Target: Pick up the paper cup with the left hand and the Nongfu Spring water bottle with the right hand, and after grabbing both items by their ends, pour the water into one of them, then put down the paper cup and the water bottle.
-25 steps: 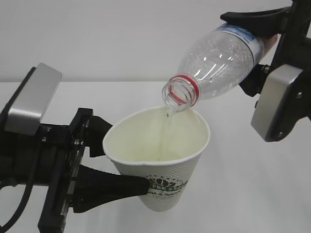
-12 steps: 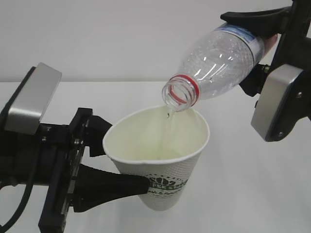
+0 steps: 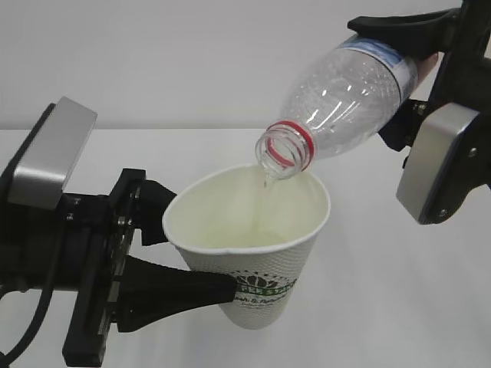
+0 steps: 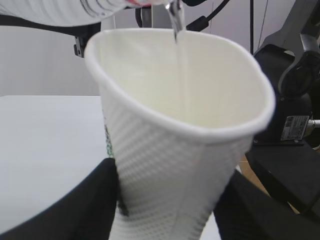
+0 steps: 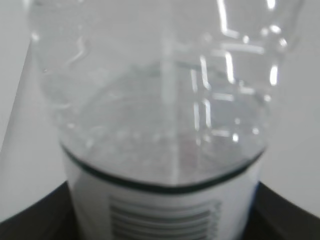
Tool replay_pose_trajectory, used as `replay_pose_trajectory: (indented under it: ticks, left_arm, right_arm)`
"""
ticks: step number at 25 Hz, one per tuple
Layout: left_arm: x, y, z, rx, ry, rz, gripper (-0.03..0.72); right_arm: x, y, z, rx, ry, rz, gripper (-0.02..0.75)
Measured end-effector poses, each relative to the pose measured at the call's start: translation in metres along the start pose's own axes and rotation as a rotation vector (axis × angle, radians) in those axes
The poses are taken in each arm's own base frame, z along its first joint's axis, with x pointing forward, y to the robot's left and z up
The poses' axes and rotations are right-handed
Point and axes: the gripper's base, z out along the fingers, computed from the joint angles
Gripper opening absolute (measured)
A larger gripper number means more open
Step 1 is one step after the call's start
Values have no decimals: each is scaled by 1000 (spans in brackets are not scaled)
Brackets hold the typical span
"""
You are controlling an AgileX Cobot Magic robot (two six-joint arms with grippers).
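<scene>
Pouring over a white table: bottle tipped above the held cup.

The smooth white table lies bare to the right of the cup. The right hand clamps the label end of the clear, ribbed Nongfu Spring water bottle, mouth tilted down just above the rim. The left hand pinches the dimpled, tapered paper cup near its base, lifted off the table. A thin thread of water falls inside. Since a second ago the cup has hardly moved.
</scene>
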Motion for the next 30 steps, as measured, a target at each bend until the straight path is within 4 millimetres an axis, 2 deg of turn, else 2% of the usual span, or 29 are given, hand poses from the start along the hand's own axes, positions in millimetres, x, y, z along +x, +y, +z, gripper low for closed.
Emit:
replay_pose_trajectory:
  ticks: [30]
  left_arm:
    - [0,0,0,-5,3,-1,419]
  right_arm:
    - [0,-1,0,10,-1,-7,482]
